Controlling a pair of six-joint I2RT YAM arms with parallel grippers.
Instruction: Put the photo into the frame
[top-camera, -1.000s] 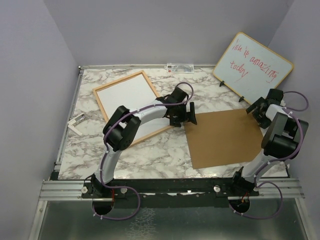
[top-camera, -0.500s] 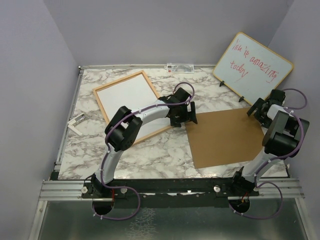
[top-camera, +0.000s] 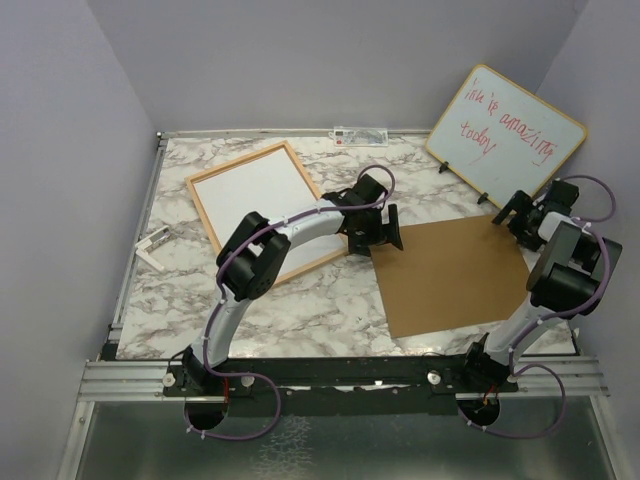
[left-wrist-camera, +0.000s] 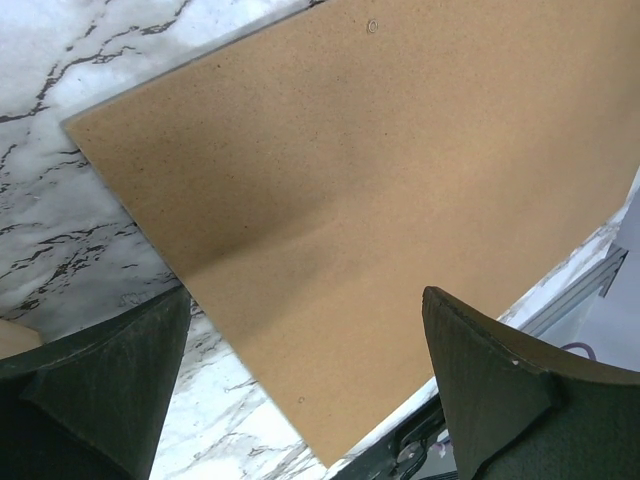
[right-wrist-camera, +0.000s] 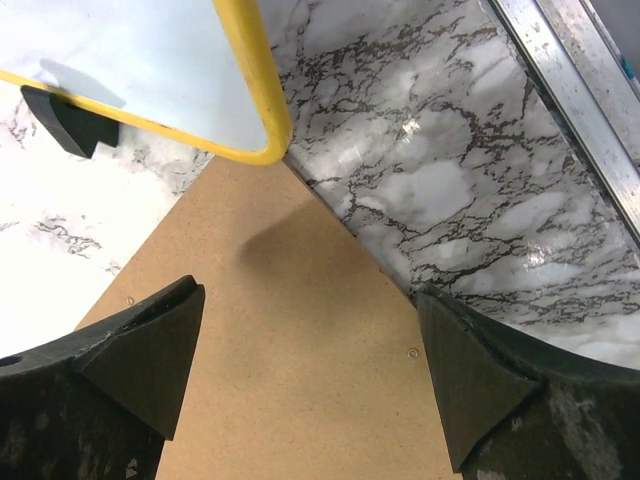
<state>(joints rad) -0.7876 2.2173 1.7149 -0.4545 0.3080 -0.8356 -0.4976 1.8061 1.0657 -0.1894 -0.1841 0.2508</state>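
Note:
The frame (top-camera: 203, 214), thin light wood around a plain white inside, lies flat at the back left of the marble table. The photo, a brown board (top-camera: 450, 275), lies flat to the right of the frame. My left gripper (top-camera: 386, 232) hangs open over the board's left edge; in the left wrist view the board (left-wrist-camera: 380, 170) fills the space between the left gripper's (left-wrist-camera: 305, 350) spread fingers. My right gripper (top-camera: 520, 210) hovers open over the board's far right corner (right-wrist-camera: 300, 380), nothing between the right gripper's (right-wrist-camera: 310, 370) fingers.
A whiteboard (top-camera: 505, 130) with red writing leans on black feet at the back right, its yellow rim (right-wrist-camera: 255, 90) just beyond the board's corner. A small white object (top-camera: 152, 247) lies at the left edge. A label strip (top-camera: 360, 133) sits at the back rail.
My left gripper has shifted right, onto the brown board's left edge. My right gripper has drawn back toward the whiteboard. Both stay open.

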